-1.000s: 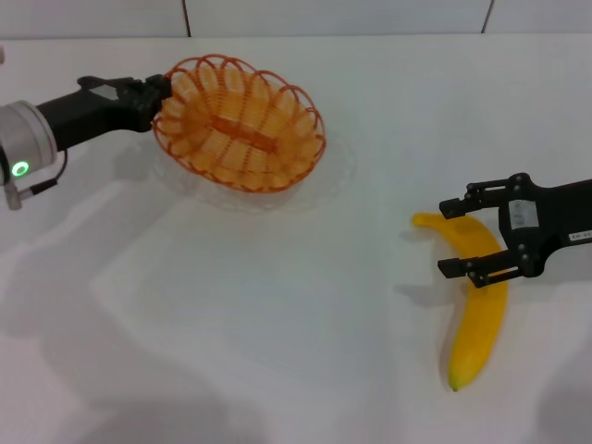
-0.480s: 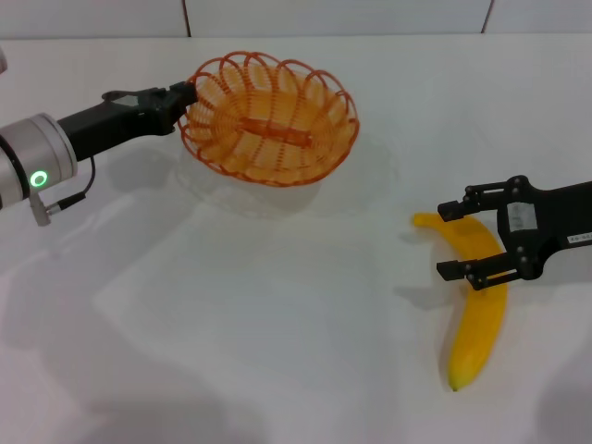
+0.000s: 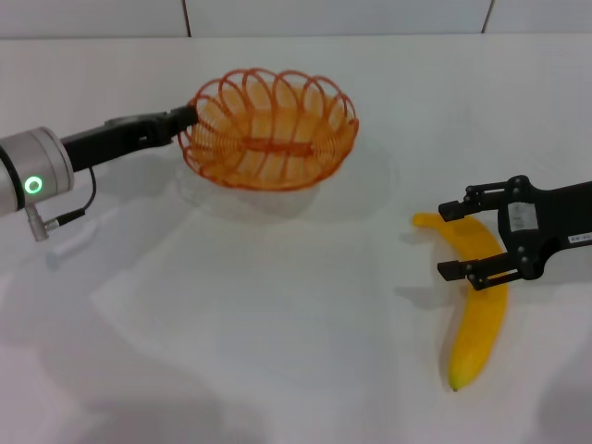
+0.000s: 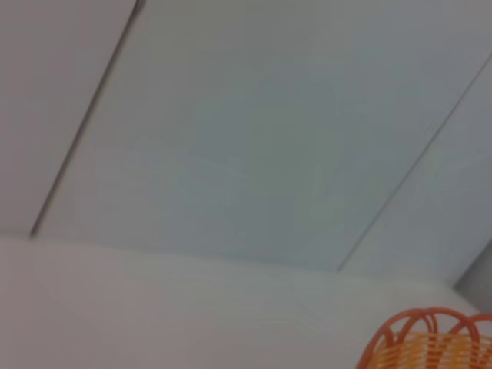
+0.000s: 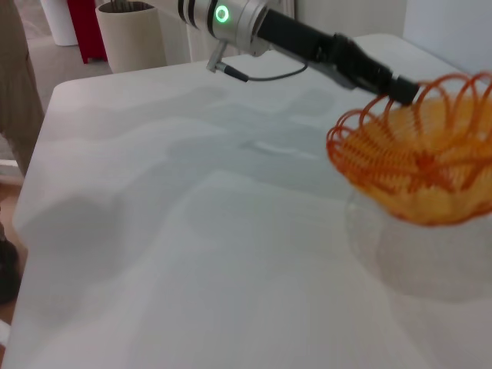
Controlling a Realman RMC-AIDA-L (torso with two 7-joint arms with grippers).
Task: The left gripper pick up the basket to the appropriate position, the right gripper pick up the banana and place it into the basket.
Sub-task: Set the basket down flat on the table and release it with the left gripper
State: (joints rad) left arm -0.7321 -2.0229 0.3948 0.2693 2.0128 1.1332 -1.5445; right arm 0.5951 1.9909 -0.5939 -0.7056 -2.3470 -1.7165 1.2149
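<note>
I am working over a smooth white table (image 3: 277, 324) that runs back to a pale panelled wall (image 3: 333, 17) with thin dark seams. In the right wrist view the floor past the table's edge holds a beige bin (image 5: 132, 32) and something red (image 5: 88, 27) beside it.

The basket (image 3: 270, 129) is a shallow oval of orange wire with a looped, scalloped rim, open enough that I see the table through it. It sits toward 11 o'clock from the table's middle, tilted, with a faint shadow beneath it; it looks lifted off the surface. The left gripper (image 3: 188, 117), at the end of a black forearm with a silver-grey cuff and green light, meets the basket's rim at the basket's 9 o'clock side, its fingers pinched onto the wire.

The banana (image 3: 476, 310) is long, curved, smooth and plain yellow, lying flat toward 4 o'clock. The right gripper (image 3: 450, 239), black with a small white label, has its fingers spread wide, one on each side of the banana's upper part, not closed on it.
</note>
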